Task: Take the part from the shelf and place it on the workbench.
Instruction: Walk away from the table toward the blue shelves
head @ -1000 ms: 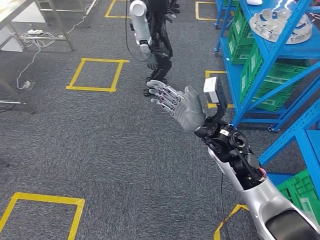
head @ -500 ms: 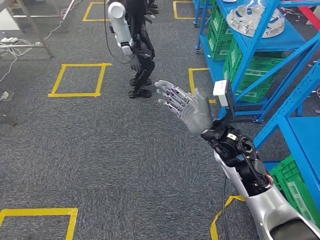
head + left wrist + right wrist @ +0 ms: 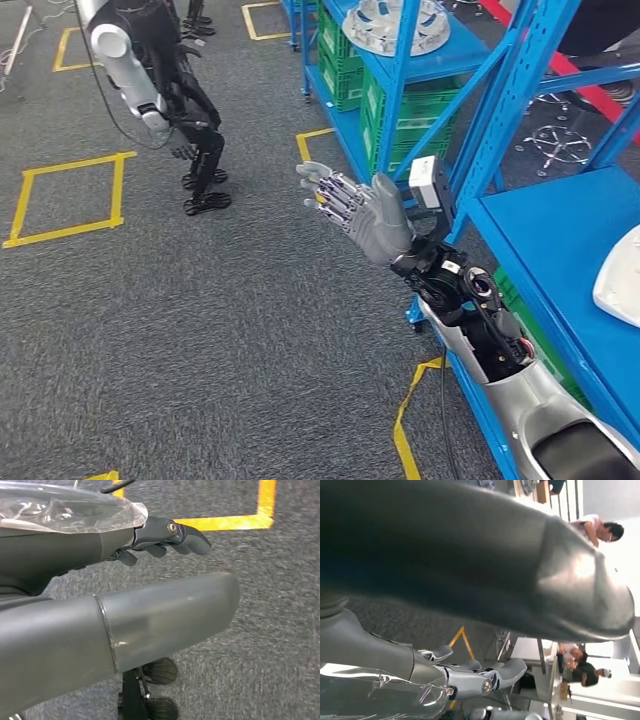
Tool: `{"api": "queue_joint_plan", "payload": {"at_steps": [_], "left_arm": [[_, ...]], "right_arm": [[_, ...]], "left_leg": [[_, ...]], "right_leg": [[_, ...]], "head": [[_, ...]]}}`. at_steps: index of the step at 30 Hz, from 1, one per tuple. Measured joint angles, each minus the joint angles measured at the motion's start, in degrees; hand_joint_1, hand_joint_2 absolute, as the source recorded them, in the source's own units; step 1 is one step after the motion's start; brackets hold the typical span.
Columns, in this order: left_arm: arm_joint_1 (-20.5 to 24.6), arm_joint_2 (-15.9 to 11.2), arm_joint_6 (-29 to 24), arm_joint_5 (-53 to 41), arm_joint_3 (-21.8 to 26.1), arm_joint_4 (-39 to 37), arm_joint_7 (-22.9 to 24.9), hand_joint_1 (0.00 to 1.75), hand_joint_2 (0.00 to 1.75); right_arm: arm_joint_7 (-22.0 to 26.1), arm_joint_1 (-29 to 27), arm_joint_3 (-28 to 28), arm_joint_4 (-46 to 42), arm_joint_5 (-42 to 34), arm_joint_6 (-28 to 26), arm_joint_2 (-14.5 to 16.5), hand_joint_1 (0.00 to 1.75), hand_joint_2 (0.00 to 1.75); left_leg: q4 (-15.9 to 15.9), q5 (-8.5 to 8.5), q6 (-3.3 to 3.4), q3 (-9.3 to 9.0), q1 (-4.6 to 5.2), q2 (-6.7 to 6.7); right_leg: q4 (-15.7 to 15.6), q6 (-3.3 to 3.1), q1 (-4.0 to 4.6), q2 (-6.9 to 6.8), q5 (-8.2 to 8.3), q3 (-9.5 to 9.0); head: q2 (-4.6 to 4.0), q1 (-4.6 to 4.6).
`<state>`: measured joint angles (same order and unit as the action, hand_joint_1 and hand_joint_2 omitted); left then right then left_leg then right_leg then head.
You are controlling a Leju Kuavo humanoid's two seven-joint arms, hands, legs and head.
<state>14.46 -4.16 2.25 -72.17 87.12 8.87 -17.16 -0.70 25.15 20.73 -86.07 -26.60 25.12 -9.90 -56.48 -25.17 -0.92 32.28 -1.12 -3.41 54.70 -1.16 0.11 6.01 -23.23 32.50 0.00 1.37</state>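
Grey right hand empty, outstretched

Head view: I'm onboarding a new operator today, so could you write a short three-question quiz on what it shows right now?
1. True or false: the right hand holds a part.
2. The green crates sit on which rack: A) blue shelving, B) a wooden bench, C) a trolley?
3. Fill in: the squares marked on the carpet are outlined in ____ tape.

Key: 1 false, its fingers are spread and it holds nothing; 2 A; 3 yellow.
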Motion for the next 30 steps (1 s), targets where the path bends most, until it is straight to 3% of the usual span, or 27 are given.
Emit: {"api": "queue_joint_plan", "payload": {"at_steps": [2, 3, 4, 6, 8, 9, 10, 11, 12, 14, 16, 18, 19, 21, 23, 25, 26, 27, 28, 30], "left_arm": [[0.0, -0.1, 0.0, 0.0, 0.0, 0.0, 0.0, 0.00, 0.00], [0.1, -0.1, 0.0, 0.0, 0.0, 0.0, 0.0, 0.00, 0.00], [0.2, -0.1, 0.0, 0.0, 0.0, 0.0, 0.0, 0.00, 0.00], [0.4, 0.0, 0.1, 0.0, 0.0, 0.0, 0.0, 0.00, 0.00], [0.3, 0.0, 0.2, 0.0, 0.0, 0.0, 0.0, 0.00, 0.00], [0.2, 0.0, 0.2, 0.0, 0.0, 0.0, 0.0, 0.00, 0.00], [0.2, -0.1, 0.3, 0.0, 0.0, 0.0, 0.0, 0.00, 0.00], [0.2, -0.1, 0.4, 0.0, 0.0, 0.0, 0.0, 0.00, 0.00], [0.2, 0.0, 0.5, 0.0, 0.0, 0.0, 0.1, 0.00, 0.00], [0.3, 0.0, 0.7, 0.0, 0.0, 0.0, 0.1, 0.00, 0.00], [0.3, 0.0, 0.8, 0.0, 0.0, 0.0, 0.2, 0.00, 0.00], [0.4, 0.1, 0.9, -0.1, 0.0, 0.0, 0.3, 0.00, 0.00], [0.5, 0.1, 1.0, -0.2, 0.0, 0.0, 0.3, 0.00, 0.00], [0.7, 0.2, 1.2, -0.3, 0.0, 0.0, 0.4, 0.00, 0.00], [0.6, 0.2, 1.3, -0.4, 0.0, 0.0, 0.5, 0.00, 0.00], [0.5, 0.2, 1.3, -0.5, 0.0, 0.0, 0.6, 0.00, 0.00], [0.5, 0.3, 1.3, -0.6, 0.0, 0.0, 0.6, 0.00, 0.00], [0.5, 0.3, 1.3, -0.7, 0.0, 0.0, 0.6, 0.00, 0.00], [0.6, 0.3, 1.3, -0.8, 0.0, 0.0, 0.6, 0.00, 0.00], [0.7, 0.2, 1.3, -0.8, 0.0, 0.0, 0.7, 0.00, 0.00]], "right_arm": [[0.0, -0.1, 0.0, 0.0, 0.0, 0.0, 0.0, 0.00, 0.00], [0.0, -0.1, -0.1, 0.0, 0.0, 0.0, 0.0, 0.00, 0.00], [0.0, -0.2, -0.1, 0.0, 0.0, 0.0, 0.0, 0.00, 0.00], [0.0, -0.1, -0.2, 0.0, 0.0, -0.1, -0.1, 0.00, 0.00], [0.0, -0.2, -0.1, 0.0, 0.0, -0.1, -0.1, 0.00, 0.00], [0.0, -0.4, -0.1, 0.0, 0.0, -0.1, -0.1, 0.00, 0.00], [0.0, -0.6, -0.1, 0.0, 0.0, -0.2, -0.1, 0.00, 0.00], [0.0, -0.7, -0.2, 0.0, 0.0, -0.2, -0.1, 0.00, 0.00], [0.0, -0.7, -0.2, 0.0, 0.0, -0.3, -0.1, 0.00, 0.00], [0.0, -0.7, -0.2, 0.0, 0.0, -0.3, -0.1, 0.00, 0.00], [0.0, -0.7, -0.3, 0.0, 0.0, -0.4, -0.1, 0.00, 0.00], [0.0, -0.8, -0.3, 0.0, 0.0, -0.6, -0.1, 0.00, 0.00], [0.0, -0.8, -0.5, -0.1, 0.0, -0.6, -0.1, 0.00, 0.00], [0.0, -0.7, -0.7, -0.3, 0.0, -0.7, -0.1, 0.00, 0.00], [-0.1, -0.8, -0.9, -0.5, 0.1, -0.8, -0.1, 0.00, 0.00], [-0.2, -1.2, -0.9, -0.5, 0.2, -0.9, -0.1, 0.00, 0.00], [-0.2, -1.4, -1.0, -0.5, 0.2, -0.9, -0.1, 0.00, 0.00], [-0.2, -1.4, -1.0, -0.5, 0.2, -0.9, -0.1, 0.00, 0.00], [-0.2, -1.5, -1.1, -0.5, 0.2, -0.9, -0.1, 0.00, 0.00], [-0.3, -1.4, -1.1, -0.6, 0.2, -1.0, -0.1, 0.00, 0.00]], "left_leg": [[1.8, 0.10, 0.24, -0.80, 0.11, -0.37], [1.9, 0.18, 0.46, -0.87, 0.10, 0.27], [2.2, 0.29, 0.75, -1.02, 0.02, 0.95], [2.7, 0.48, 1.42, -1.32, -0.11, 2.38], [2.7, 0.38, 1.83, -1.45, 0.17, 3.82], [2.7, 0.31, 1.89, -1.48, 0.27, 4.55], [2.7, 0.22, 1.88, -1.54, 0.31, 5.24], [2.7, 0.11, 1.79, -1.65, 0.32, 5.91], [2.7, -0.06, 1.66, -1.87, 0.32, 6.56], [2.6, -0.54, 1.21, -2.42, 0.46, 7.74], [2.4, -0.89, 0.68, -2.72, 0.71, 8.77], [2.5, -1.04, 0.13, -2.93, 0.73, 9.97], [2.3, -1.35, -0.20, -3.05, 0.58, 9.78], [-0.6, -3.44, -0.70, -1.99, 0.25, 7.18], [-8.2, -7.21, -0.88, 1.67, 0.13, 4.23], [-15.0, -9.15, -0.96, 5.42, 0.13, 3.64], [-15.4, -8.44, -0.95, 5.98, 0.10, 3.59], [-13.3, -6.67, -0.90, 5.33, 0.06, 3.48], [-9.5, -4.31, -0.81, 3.74, -0.03, 2.98], [-1.6, -1.02, -0.59, 0.41, -0.29, 0.47]], "right_leg": [[0.0, 0.77, -0.12, 1.37, 0.17, 0.38], [-0.2, 1.17, -0.20, 2.00, 0.30, 0.51], [0.1, 1.49, -0.17, 1.63, 0.10, 0.69], [3.8, 1.98, -0.02, -1.27, -2.20, 2.35], [11.9, 2.37, -0.27, -4.51, -6.23, 6.00], [15.6, 2.57, -0.49, -5.10, -7.59, 7.72], [17.5, 2.73, -0.70, -5.39, -7.89, 8.59], [16.9, 2.84, -0.87, -5.61, -7.02, 8.25], [13.9, 2.89, -0.99, -6.08, -5.17, 6.70], [5.3, 2.77, -0.77, -8.36, -1.52, 2.22], [0.7, 2.20, -0.27, -9.81, -0.42, 0.05], [0.3, 1.38, 0.05, -8.78, -0.48, 0.10], [0.1, 1.03, 0.04, -8.11, -0.36, 0.03], [-0.4, 0.24, -0.21, -6.89, -0.05, -0.19], [-0.5, -0.22, -0.27, -5.64, 0.13, -0.14], [-0.5, -0.35, -0.20, -4.18, 0.20, -0.05], [-0.5, -0.35, -0.17, -3.39, 0.22, -0.05], [-0.4, -0.34, -0.17, -2.61, 0.24, -0.08], [-0.3, -0.28, -0.19, -1.85, 0.23, -0.10], [0.0, 0.10, -0.13, -0.41, 0.20, 0.16]], "head": [[0.00, 0.06], [0.00, 0.15], [0.00, 0.22], [0.00, 0.82], [0.00, 1.38], [0.00, 1.53], [0.00, 1.66], [0.00, 1.86], [0.00, 2.12], [0.00, 2.62], [0.00, 2.69], [0.00, 2.38], [0.00, 2.27], [0.00, 2.04], [0.00, 1.37], [0.00, 0.68], [0.00, 0.47], [0.00, 0.33], [0.00, 0.21], [0.00, -0.04]]}}
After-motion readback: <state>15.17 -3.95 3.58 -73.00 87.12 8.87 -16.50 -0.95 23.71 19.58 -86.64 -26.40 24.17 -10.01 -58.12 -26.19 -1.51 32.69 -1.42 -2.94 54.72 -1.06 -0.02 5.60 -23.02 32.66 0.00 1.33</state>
